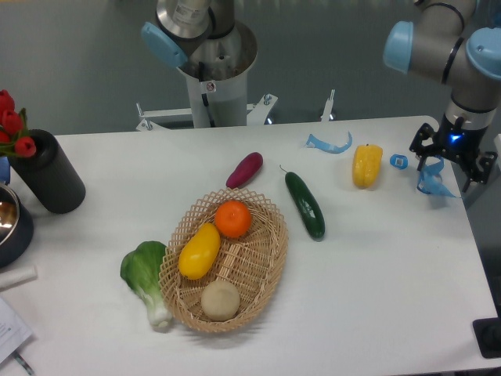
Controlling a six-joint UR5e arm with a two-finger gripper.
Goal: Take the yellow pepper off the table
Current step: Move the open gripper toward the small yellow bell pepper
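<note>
The yellow pepper (366, 165) lies on the white table (376, 274) at the far right, glossy and blocky, its long side running toward the camera. My gripper (448, 164) hangs above the table's right edge, about a hand's width to the right of the pepper and apart from it. Its dark fingers point down and stand open with nothing between them. A blue light glows on the wrist above.
A dark green cucumber (304, 205) lies left of the pepper, a purple vegetable (244, 170) further left. A wicker basket (266, 266) holds a yellow fruit, an orange and a brown ball. Blue plastic scraps (329, 144) lie near the pepper and under the gripper. A black vase (48, 172) stands far left.
</note>
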